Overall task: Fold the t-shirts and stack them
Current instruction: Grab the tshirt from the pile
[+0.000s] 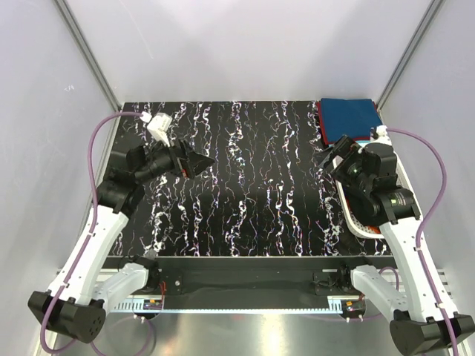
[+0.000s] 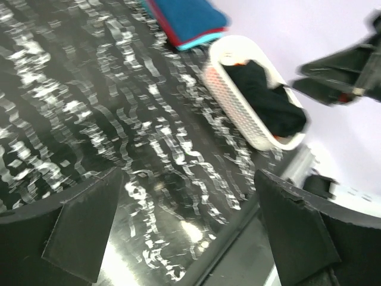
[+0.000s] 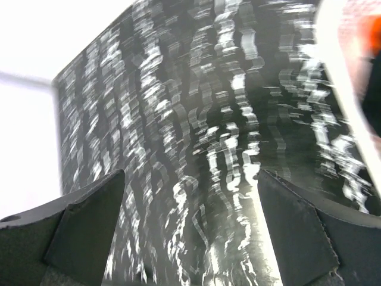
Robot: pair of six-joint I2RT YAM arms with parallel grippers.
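A folded teal-blue t-shirt lies on a dark red one at the table's far right corner. A black t-shirt lies crumpled in the white lattice basket, and bits of orange fabric show beside it. My left gripper hovers open over the left middle of the table, pointing right, with nothing between its fingers. My right gripper is open and empty above the table, just left of the basket's rim.
The black marbled table has a metal strip along its near edge. The basket stands along the right edge under my right arm. Grey walls close in the back and both sides.
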